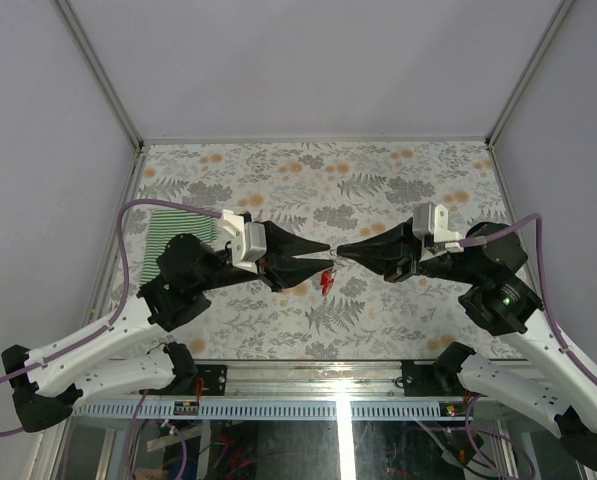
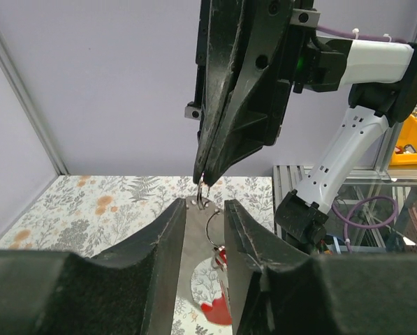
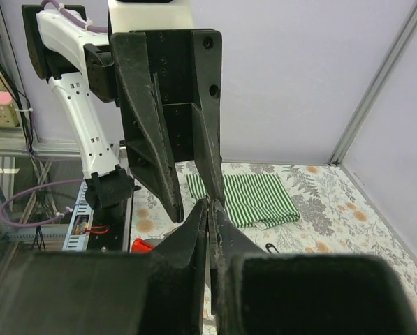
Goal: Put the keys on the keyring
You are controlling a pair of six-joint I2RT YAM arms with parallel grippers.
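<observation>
My left gripper (image 1: 327,247) is closing on a flat grey metal tag (image 2: 194,244) with a red end (image 2: 218,307). A thin wire keyring (image 2: 209,225) hangs on this tag, held above the table. My right gripper (image 1: 341,252) meets it tip to tip. In the left wrist view the right gripper (image 2: 205,176) comes down from above, shut on a tiny silvery key (image 2: 202,190) that touches the tag's top edge by the ring. In the right wrist view my right gripper (image 3: 209,206) is pressed shut, and the key hardly shows. No other keys are in view.
A folded green-and-white striped cloth (image 1: 178,240) lies at the left of the floral table cover (image 1: 378,180); it also shows in the right wrist view (image 3: 250,199). A small black clip (image 3: 269,247) lies near it. Grey walls and metal posts enclose the table.
</observation>
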